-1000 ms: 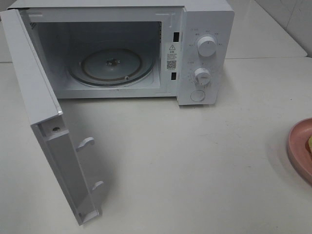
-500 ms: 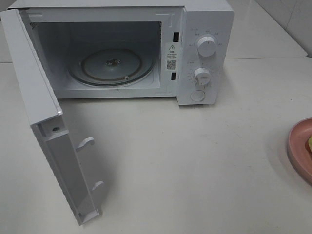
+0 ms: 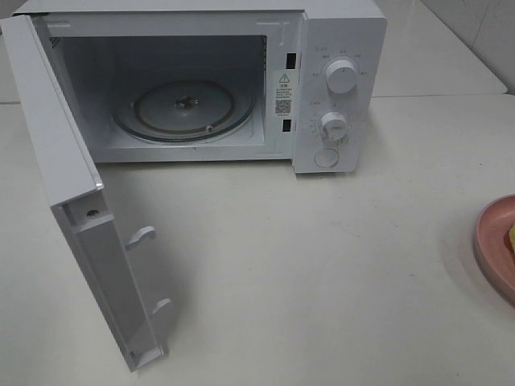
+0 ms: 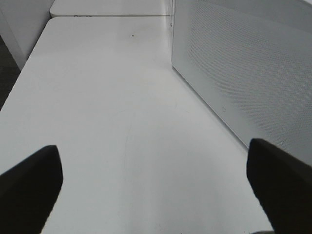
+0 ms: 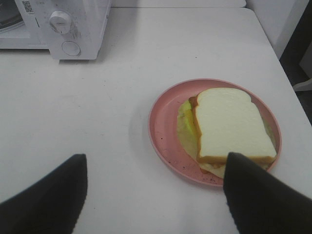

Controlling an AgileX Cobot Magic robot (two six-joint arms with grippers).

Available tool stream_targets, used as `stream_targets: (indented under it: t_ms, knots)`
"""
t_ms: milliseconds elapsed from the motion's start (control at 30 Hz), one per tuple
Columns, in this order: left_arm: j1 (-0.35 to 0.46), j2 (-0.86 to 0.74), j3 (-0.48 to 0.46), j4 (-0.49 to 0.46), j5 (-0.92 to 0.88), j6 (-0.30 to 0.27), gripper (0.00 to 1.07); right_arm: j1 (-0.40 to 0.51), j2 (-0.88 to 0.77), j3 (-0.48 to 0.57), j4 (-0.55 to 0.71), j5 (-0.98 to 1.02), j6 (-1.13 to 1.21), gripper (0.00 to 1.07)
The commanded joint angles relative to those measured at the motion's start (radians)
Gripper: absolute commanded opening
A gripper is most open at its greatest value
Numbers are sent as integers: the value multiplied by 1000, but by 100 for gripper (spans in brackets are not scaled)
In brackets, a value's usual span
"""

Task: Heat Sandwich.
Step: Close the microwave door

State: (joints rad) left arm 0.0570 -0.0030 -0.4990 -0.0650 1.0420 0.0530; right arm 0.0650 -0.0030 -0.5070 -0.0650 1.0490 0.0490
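Observation:
The sandwich (image 5: 229, 126), white bread with tan crust and green and orange filling, lies on a round pink plate (image 5: 163, 126). In the high view only the plate's edge (image 3: 492, 241) and a sliver of sandwich (image 3: 510, 238) show at the right border. My right gripper (image 5: 156, 195) is open, above the table just short of the plate, one finger (image 5: 258, 195) over the plate's near rim. My left gripper (image 4: 156, 190) is open and empty beside the microwave's open door (image 4: 243, 68). The white microwave (image 3: 338, 48) stands open with its glass turntable (image 3: 183, 108) bare. Neither gripper shows in the high view.
The microwave door (image 3: 64, 177) swings out to the left toward the table's front. The control panel has two knobs (image 3: 341, 76) and a round button (image 3: 326, 158). The white table (image 3: 322, 265) spans between microwave and plate. A second table (image 3: 434, 56) adjoins at the back right.

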Motion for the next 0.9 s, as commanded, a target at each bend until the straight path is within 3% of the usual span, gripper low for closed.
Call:
stream_targets:
  t_ms: [33,900]
  knots:
    - [-7,-21,4,-3,-6,4,97,-8,-28,1,2,-13,-8,75]
    - [-7,-21,4,-3,-6,4,97,-7,-28,1,2,-13,-8,74]
